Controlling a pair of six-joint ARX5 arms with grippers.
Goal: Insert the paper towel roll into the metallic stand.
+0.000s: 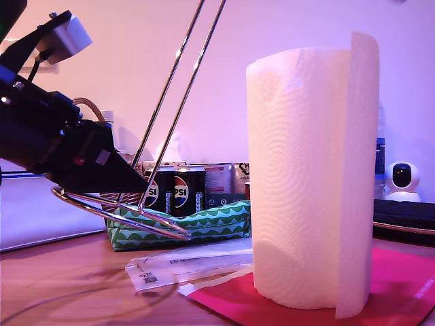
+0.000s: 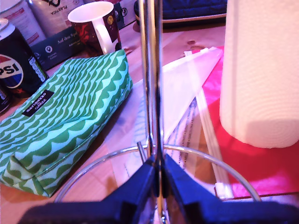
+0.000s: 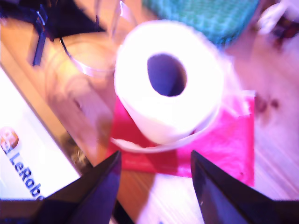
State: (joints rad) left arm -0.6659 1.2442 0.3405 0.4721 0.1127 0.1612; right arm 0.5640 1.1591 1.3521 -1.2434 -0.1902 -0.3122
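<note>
The metallic stand point(image 1: 160, 136) sits off the table at about 9 o'clock in the exterior view, tilted, its ring base lifted clear and the rods leaning toward 1 o'clock. My first gripper point(image 2: 158, 179) has its jaws pressed tight on the rods right where they meet the ring. Behind it lie a green patterned pouch point(image 1: 183, 224) and Pepsi cans point(image 1: 178, 190). Over at 3 o'clock the paper towel roll point(image 1: 309, 176) stands upright on a pink mat point(image 1: 401, 285), loose sheet hanging down. My second gripper point(image 3: 156, 186) hovers above the roll, jaws spread wide, touching nothing.
</note>
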